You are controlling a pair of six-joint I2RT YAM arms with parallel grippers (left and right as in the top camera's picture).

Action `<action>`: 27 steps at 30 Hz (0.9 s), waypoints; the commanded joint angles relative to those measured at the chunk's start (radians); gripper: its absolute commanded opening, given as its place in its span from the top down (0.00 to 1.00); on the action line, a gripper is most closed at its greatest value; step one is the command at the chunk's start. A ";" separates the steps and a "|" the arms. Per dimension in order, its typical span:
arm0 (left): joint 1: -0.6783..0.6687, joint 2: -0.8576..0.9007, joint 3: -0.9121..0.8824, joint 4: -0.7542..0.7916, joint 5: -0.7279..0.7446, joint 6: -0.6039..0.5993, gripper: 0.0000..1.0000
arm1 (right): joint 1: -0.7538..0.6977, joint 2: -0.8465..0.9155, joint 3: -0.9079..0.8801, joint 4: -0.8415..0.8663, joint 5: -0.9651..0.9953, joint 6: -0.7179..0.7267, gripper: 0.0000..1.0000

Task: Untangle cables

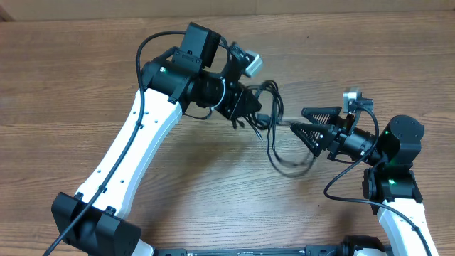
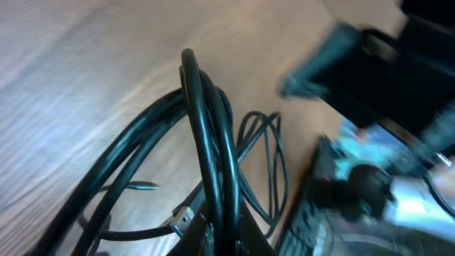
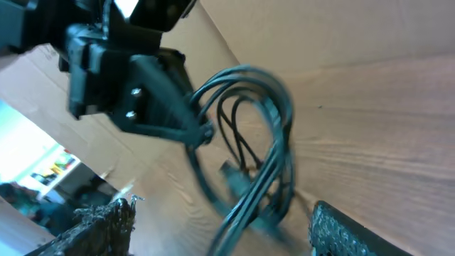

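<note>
Thin black flexible cables (image 1: 272, 142) hang as a bunched set of loops near the middle of the table, between the two arms. Left gripper (image 1: 249, 110): jaws clamped on the upper part of the bundle, lifting it. The left wrist view shows the strands (image 2: 206, 121) rising together in a tight arch out of the grip, with wider loops hanging above the surface. One small plug end (image 2: 182, 215) shows low in that bundle, and a thin metal tip (image 2: 146, 186) lies to its left. Right gripper (image 1: 298, 119): jaws apart, pointing at the bundle from the right, tips just beside the strands; cannot tell whether they touch. The right wrist view looks past its own spread textured fingers (image 3: 96, 227) at the left gripper (image 3: 192, 131) pinching the loops (image 3: 274, 128). Both wrist views are motion-blurred. Surface is a light wood-grain table (image 1: 85, 71). A brown cardboard wall (image 3: 320, 28) borders its far edge, with a bright, out-of-focus room beyond.
</note>
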 commanded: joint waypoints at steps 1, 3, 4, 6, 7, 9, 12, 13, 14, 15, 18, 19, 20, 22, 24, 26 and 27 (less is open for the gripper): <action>-0.008 -0.029 0.025 -0.021 0.141 0.157 0.96 | -0.002 -0.006 0.015 0.002 0.011 -0.114 0.23; -0.008 -0.029 0.025 -0.019 0.164 0.157 0.96 | -0.002 -0.005 0.015 0.002 0.011 -0.135 0.25; -0.008 -0.029 0.025 -0.018 0.185 0.161 0.96 | -0.002 -0.002 0.015 0.002 0.012 -0.136 0.25; -0.008 -0.029 0.025 -0.017 0.201 0.161 0.96 | -0.002 0.010 0.015 0.002 0.012 -0.136 0.25; -0.009 -0.029 0.025 -0.017 0.204 0.161 0.96 | -0.002 0.021 0.015 0.002 0.011 -0.136 0.26; -0.011 -0.029 0.025 -0.016 0.208 0.161 0.96 | -0.002 0.044 0.015 0.002 0.011 -0.135 0.28; -0.031 -0.029 0.025 -0.011 0.206 0.161 0.96 | -0.002 0.065 0.015 0.003 0.011 -0.135 0.30; -0.045 -0.029 0.025 0.000 0.206 0.161 0.96 | -0.002 0.065 0.015 0.003 0.011 -0.135 0.32; -0.053 -0.029 0.025 0.007 0.203 0.161 0.96 | -0.002 0.065 0.015 0.006 0.010 -0.135 0.34; -0.062 -0.029 0.025 0.018 0.196 0.161 0.96 | -0.002 0.065 0.015 0.010 0.007 -0.135 0.36; -0.074 -0.029 0.025 0.037 0.175 0.159 0.96 | -0.002 0.065 0.015 0.014 0.008 -0.135 0.54; -0.074 -0.029 0.025 0.037 0.167 0.159 0.96 | -0.002 0.065 0.015 0.014 0.008 -0.135 0.58; -0.074 -0.028 0.025 0.037 0.165 0.156 0.96 | -0.002 0.065 0.015 0.014 0.008 -0.135 0.58; -0.074 -0.028 0.025 0.037 0.149 0.155 0.96 | -0.002 0.065 0.015 0.014 0.008 -0.135 0.64; -0.074 -0.028 0.025 0.044 0.113 0.120 0.96 | -0.002 0.065 0.015 0.014 0.008 -0.135 0.71; -0.073 -0.028 0.025 0.055 0.071 0.070 0.96 | -0.002 0.065 0.015 0.013 0.007 -0.135 0.81; -0.072 -0.028 0.025 0.068 0.021 0.006 0.96 | -0.002 0.065 0.015 0.013 0.007 -0.135 0.87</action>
